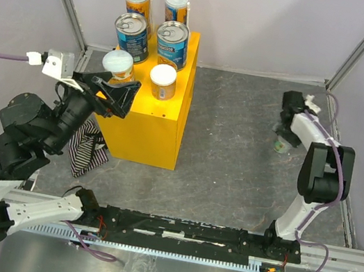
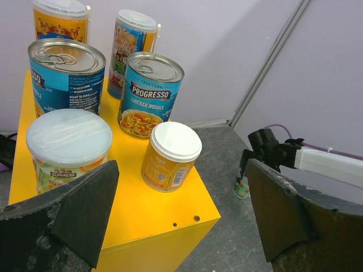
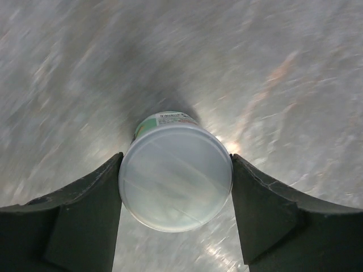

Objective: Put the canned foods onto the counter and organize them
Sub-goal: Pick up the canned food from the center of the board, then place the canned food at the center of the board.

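Observation:
Several cans stand in two columns on the yellow counter [image 1: 170,123], among them two blue pull-tab cans [image 1: 172,43] and an orange white-lidded can [image 1: 163,81]. In the left wrist view the counter [image 2: 164,212] carries the Progresso can [image 2: 150,93] and the orange can [image 2: 170,156]. My left gripper [image 1: 115,94] [image 2: 181,190] is open and empty, above the counter's near left corner. My right gripper [image 1: 282,136] [image 3: 176,161] is shut on a green-labelled can with a white lid [image 3: 176,181] [image 1: 279,146], at the far right, low over the table.
A striped cloth [image 1: 87,151] lies on the grey table against the counter's left side, under my left arm. Pale walls enclose the back and both sides. A black rail [image 1: 186,232] runs along the near edge.

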Tool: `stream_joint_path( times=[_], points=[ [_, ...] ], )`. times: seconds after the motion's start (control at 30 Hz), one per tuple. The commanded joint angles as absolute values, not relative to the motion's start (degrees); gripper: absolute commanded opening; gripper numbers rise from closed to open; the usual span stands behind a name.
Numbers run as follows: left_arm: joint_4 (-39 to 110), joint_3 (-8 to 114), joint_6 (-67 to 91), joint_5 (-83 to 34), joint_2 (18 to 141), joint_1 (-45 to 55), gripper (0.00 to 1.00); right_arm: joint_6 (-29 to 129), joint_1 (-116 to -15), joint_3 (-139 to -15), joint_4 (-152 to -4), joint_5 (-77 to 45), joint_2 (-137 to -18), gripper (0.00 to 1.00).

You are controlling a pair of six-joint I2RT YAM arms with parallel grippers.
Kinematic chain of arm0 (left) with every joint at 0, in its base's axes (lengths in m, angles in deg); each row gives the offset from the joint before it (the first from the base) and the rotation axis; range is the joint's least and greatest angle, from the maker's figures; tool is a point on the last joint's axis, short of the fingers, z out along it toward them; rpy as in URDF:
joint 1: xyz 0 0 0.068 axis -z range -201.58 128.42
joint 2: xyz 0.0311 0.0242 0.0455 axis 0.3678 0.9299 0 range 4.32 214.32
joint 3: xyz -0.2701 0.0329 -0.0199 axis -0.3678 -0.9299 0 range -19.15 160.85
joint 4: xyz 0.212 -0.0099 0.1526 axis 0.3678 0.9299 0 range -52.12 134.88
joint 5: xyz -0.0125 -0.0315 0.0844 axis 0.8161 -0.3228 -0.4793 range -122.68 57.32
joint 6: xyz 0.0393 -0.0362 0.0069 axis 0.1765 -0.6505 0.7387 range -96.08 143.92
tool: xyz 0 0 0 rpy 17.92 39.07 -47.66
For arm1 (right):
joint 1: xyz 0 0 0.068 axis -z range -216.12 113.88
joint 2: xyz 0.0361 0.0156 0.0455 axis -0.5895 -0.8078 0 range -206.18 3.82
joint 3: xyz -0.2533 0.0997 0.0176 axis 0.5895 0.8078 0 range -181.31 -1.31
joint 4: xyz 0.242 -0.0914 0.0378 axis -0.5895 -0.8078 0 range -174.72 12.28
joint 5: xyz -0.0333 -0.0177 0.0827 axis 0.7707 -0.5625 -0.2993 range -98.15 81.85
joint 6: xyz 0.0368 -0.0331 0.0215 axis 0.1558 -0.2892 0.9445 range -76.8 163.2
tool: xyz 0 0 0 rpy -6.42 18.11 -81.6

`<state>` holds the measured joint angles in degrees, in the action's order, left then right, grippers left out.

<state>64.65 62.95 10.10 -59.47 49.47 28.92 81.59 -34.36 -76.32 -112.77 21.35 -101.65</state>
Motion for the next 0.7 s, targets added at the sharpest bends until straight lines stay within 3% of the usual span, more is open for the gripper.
stream_joint_path(
  times=[0.0,0.37,0.67],
  points=[
    [63.61,62.64,9.43,-58.49,47.99,28.87,1.00,78.84,-42.59,-76.33,-112.53,19.81,-97.12,0.06],
    [65.76,62.93,8.04,-57.11,45.01,28.82,0.99,79.14,-61.50,-75.11,-114.84,19.28,-95.67,0.06],
    [67.35,63.45,7.05,-56.19,44.05,28.87,0.99,74.36,-72.03,-66.32,-107.90,15.31,-91.64,0.12]
  ],
)
